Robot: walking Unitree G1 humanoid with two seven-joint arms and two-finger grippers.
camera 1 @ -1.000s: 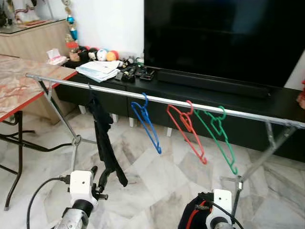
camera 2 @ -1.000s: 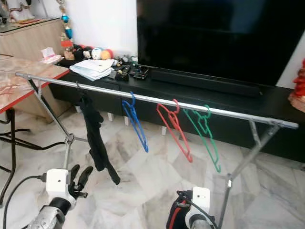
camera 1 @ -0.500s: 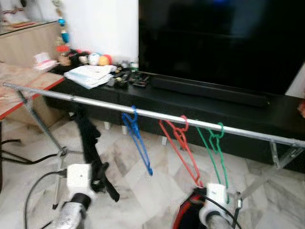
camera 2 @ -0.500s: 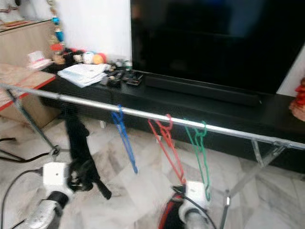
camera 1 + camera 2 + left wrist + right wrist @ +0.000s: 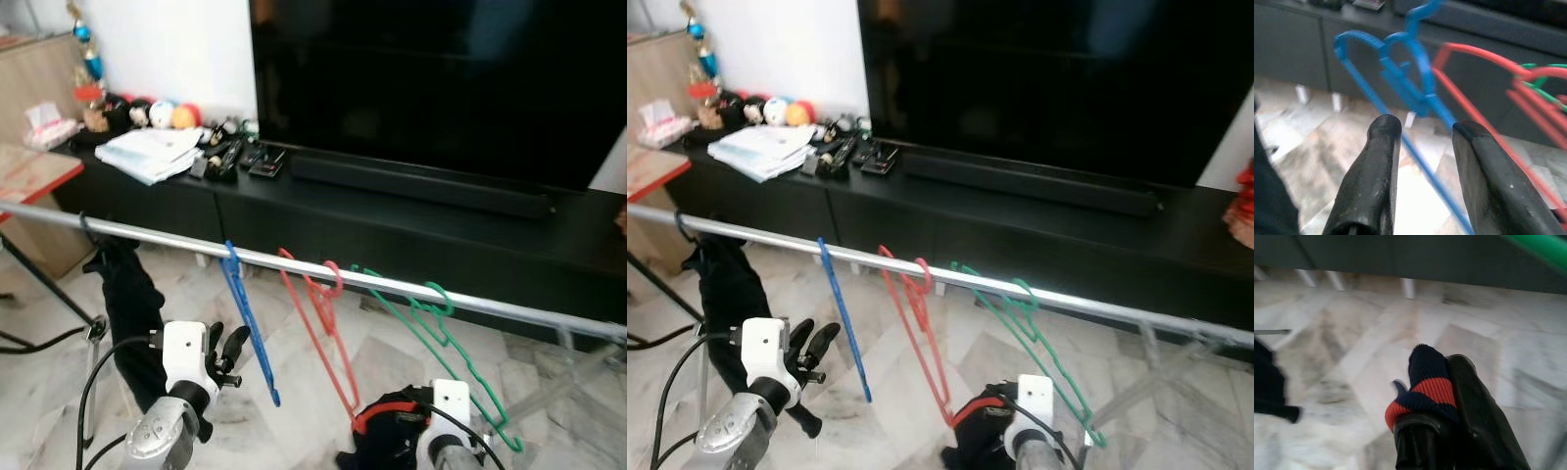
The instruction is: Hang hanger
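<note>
A silver rail [image 5: 509, 311] crosses in front of me, carrying a blue hanger [image 5: 250, 338], a red hanger [image 5: 315, 338] and a green hanger [image 5: 453, 345]. A black garment [image 5: 127, 304] hangs at the rail's left end. My left gripper [image 5: 225, 345] is open just left of the blue hanger; in the left wrist view the blue hanger [image 5: 1400, 83] lies just beyond its spread fingers [image 5: 1382, 147]. My right gripper [image 5: 1442, 377], low under the green hanger, is shut on a navy cloth with a red stripe [image 5: 1425, 384], which bunches below it [image 5: 387, 431].
Behind the rail stands a long black console [image 5: 392, 211] with a large TV [image 5: 431, 88], a stack of papers [image 5: 147, 152], remotes [image 5: 235, 157] and small toys [image 5: 167, 116]. A red-edged table [image 5: 29, 171] sits at the left. The rack's leg [image 5: 568, 377] slants down at right.
The whole view has moved closer to the rail and shifted right. My left gripper has moved beside the blue hanger. The hangers have swung to new angles.
</note>
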